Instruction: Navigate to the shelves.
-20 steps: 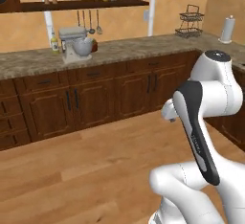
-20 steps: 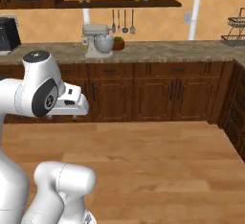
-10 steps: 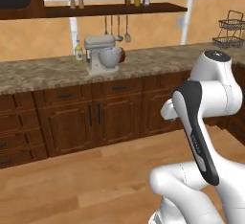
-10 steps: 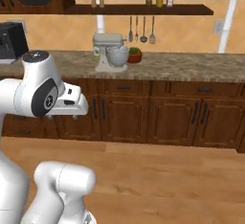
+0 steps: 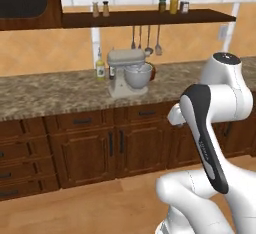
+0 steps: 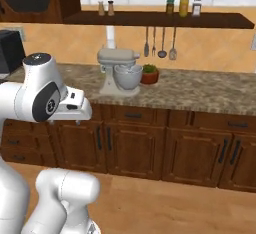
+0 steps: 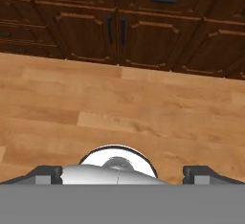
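The shelves are a long, thin, dark brown board (image 5: 150, 18) on the tiled wall above the counter, also seen in the right base view (image 6: 160, 19). Small jars and bottles stand on the board. Its left end meets a dark wood side panel (image 5: 52, 0). The white arm is folded in front of the base, with the hand pointing down at the floor. In the hand view my gripper (image 7: 125, 174) is open, with its two dark fingertips (image 7: 48, 173) far apart and nothing between them, over bare wooden floor.
A grey stand mixer (image 5: 127, 73) stands on the granite counter (image 5: 55, 93) under the shelf, with hanging utensils (image 5: 145, 40) behind it. Dark wood base cabinets (image 5: 115, 148) run below the counter. A potted plant (image 6: 148, 74) and a black appliance (image 6: 10, 50) sit on the counter.
The base has driven and turned: the whole scene has slid right in the left base view and grown larger, bringing shelf and mixer closer and more central. The arm's pose is unchanged.
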